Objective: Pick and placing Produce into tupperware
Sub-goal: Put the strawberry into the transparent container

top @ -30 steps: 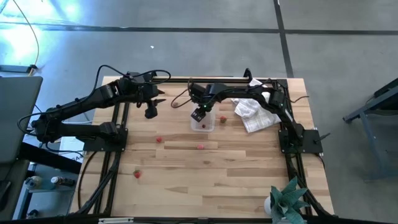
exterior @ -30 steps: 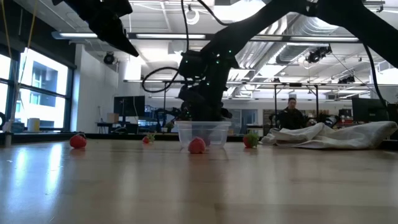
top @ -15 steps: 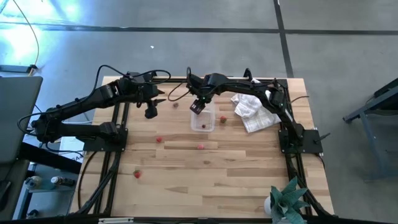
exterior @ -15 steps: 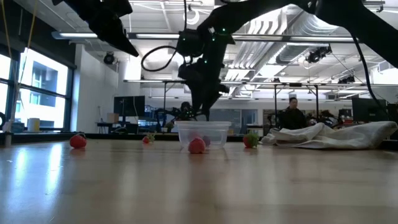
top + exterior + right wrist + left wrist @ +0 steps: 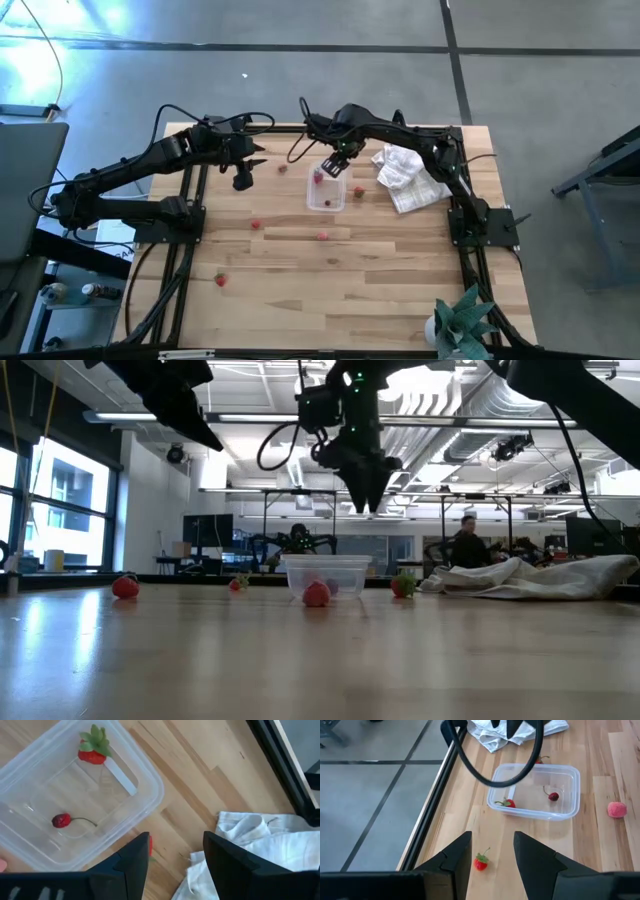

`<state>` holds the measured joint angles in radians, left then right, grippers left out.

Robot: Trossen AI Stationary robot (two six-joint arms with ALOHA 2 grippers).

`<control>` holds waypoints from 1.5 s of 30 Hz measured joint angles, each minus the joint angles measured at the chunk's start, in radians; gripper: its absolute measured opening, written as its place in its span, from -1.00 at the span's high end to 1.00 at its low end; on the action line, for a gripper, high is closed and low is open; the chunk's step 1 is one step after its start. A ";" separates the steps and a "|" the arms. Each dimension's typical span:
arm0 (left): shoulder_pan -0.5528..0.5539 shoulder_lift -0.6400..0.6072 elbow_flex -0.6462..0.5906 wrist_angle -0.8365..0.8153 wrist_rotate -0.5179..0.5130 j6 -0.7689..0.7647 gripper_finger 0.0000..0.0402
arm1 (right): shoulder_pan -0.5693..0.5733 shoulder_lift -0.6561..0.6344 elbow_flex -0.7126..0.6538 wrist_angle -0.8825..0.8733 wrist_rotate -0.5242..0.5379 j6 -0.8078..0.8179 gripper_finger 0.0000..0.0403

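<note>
We are seeing the right gripper (image 5: 335, 168) hanging high over the far rim of the tupperware (image 5: 326, 194), fingers apart and carrying nothing, while the left gripper (image 5: 241, 181) is waiting raised near the table's far-left side, its fingers likewise spread and empty. The clear tub is sitting mid-table beside the white cloth (image 5: 402, 177), holding a strawberry (image 5: 92, 751) with green leaves and a dark red cherry (image 5: 62, 820) on a stem. More red produce (image 5: 323, 236) is lying loose on the wood.
</note>
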<state>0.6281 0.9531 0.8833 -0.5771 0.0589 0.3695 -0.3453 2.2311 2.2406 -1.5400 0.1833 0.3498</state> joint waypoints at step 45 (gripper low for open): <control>0.000 0.000 0.000 0.000 0.000 0.000 0.32 | -0.119 -0.595 -1.182 0.881 -0.378 0.621 0.08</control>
<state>0.6281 0.9531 0.8833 -0.5772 0.0589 0.3698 -0.4644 1.6363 1.0588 -0.6585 -0.1946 0.9707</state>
